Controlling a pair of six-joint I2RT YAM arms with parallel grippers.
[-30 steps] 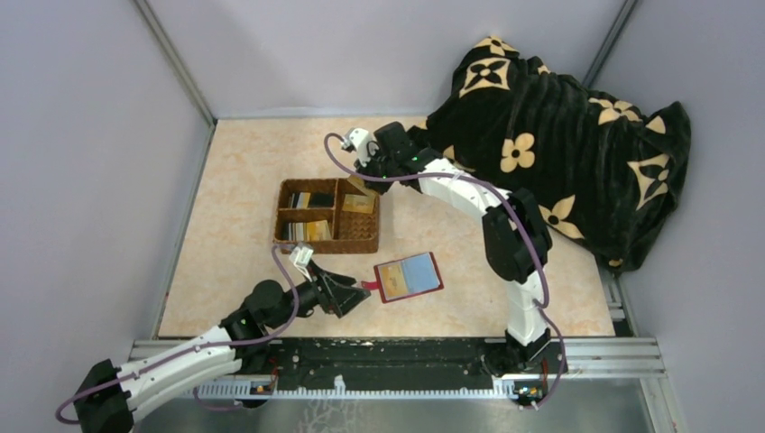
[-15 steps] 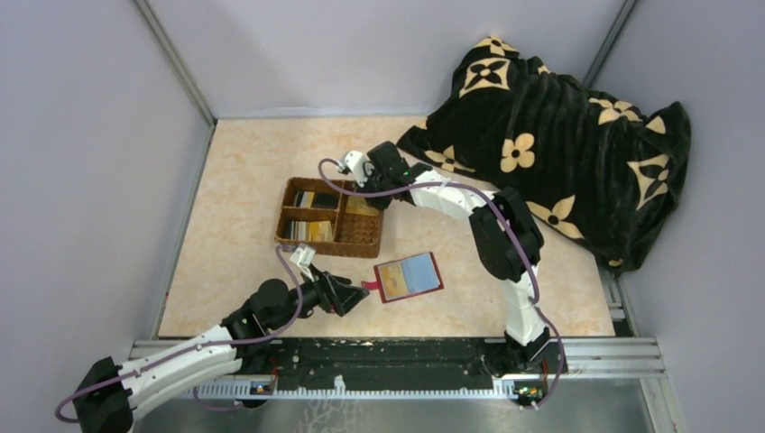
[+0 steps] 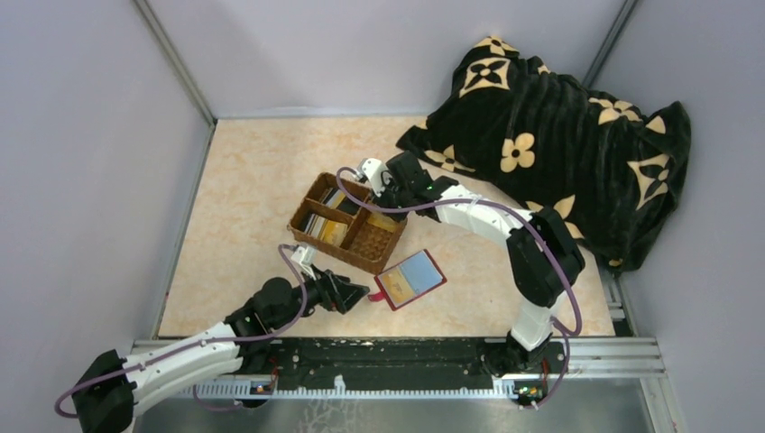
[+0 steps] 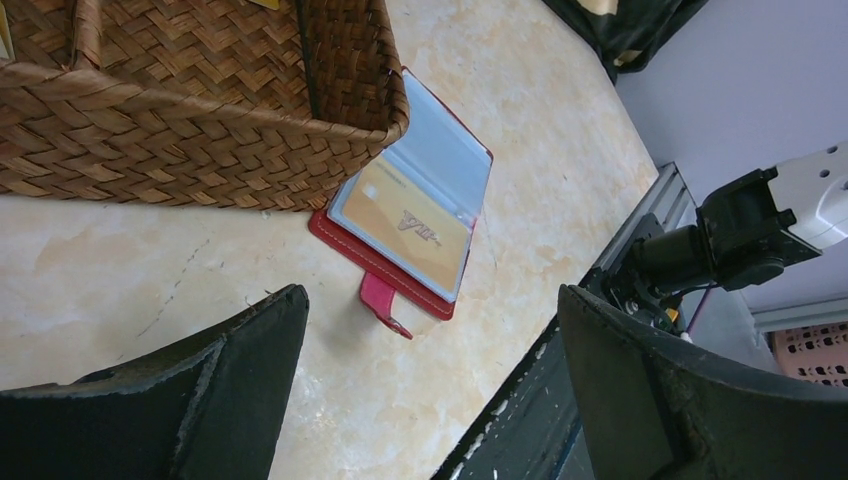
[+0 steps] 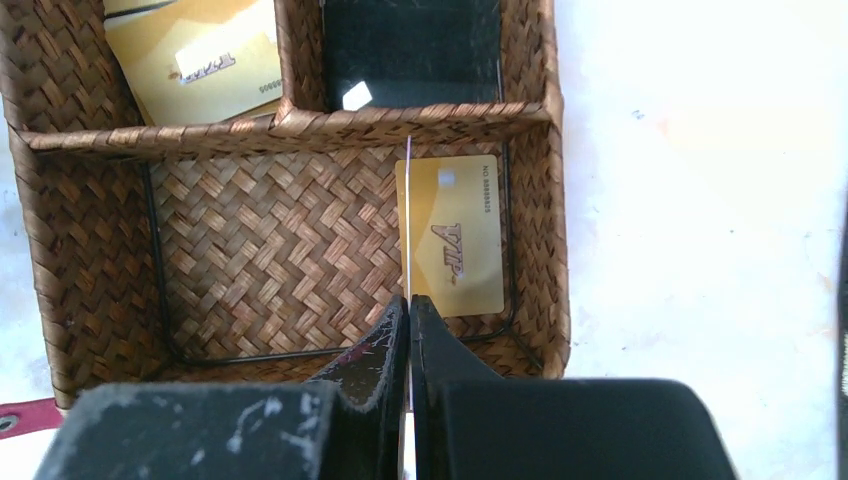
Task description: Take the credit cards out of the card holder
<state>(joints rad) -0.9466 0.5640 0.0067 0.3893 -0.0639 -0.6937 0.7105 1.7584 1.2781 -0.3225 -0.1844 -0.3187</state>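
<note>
The red card holder [image 3: 410, 278] lies open on the table, with a yellow card [image 4: 410, 215] in its clear pocket and its snap tab [image 4: 380, 300] pointing at my left gripper [image 3: 356, 293]. That gripper is open and empty just short of the tab [image 4: 432, 292]. My right gripper [image 5: 409, 300] is shut on a thin card [image 5: 408, 200], seen edge-on, over the large compartment of the wicker basket [image 5: 300, 120]. A yellow card [image 5: 455, 235] lies in that compartment. Another yellow card [image 5: 195, 60] and a dark card [image 5: 410, 50] lie in the two smaller compartments.
The wicker basket [image 3: 347, 224] stands turned at an angle, its near corner over the holder's far edge [image 4: 350, 130]. A black blanket with tan flowers [image 3: 559, 135] is heaped at the back right. Grey walls close in the table; a metal rail [image 3: 397, 347] runs along the front.
The basket has turned and slid right toward the holder, now overlapping its edge. My right gripper has moved right and nearer, over the basket. My left gripper has crept slightly toward the tab.
</note>
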